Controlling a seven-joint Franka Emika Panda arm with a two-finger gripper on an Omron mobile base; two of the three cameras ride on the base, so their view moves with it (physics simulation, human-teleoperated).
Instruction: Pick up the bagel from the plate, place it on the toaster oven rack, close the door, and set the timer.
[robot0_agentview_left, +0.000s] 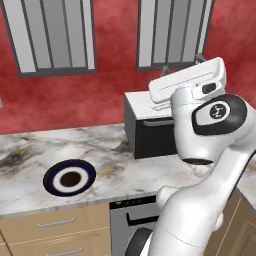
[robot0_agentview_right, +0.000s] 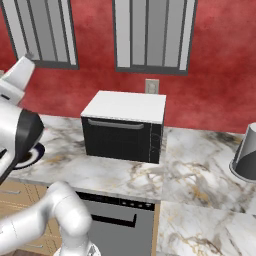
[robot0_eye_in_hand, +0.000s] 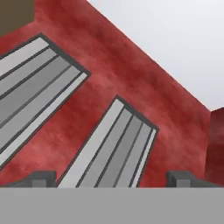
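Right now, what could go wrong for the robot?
The toaster oven has its door shut, so a bagel could not go straight in. The hand is open and aimed high at the red wall, away from the plate, so a long swing down might bump the oven. On the plate I see just a dark round spot.

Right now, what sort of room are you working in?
A kitchen, by the look of it: a marble counter carrying a toaster oven and a plate, with a dishwasher-like appliance built in below.
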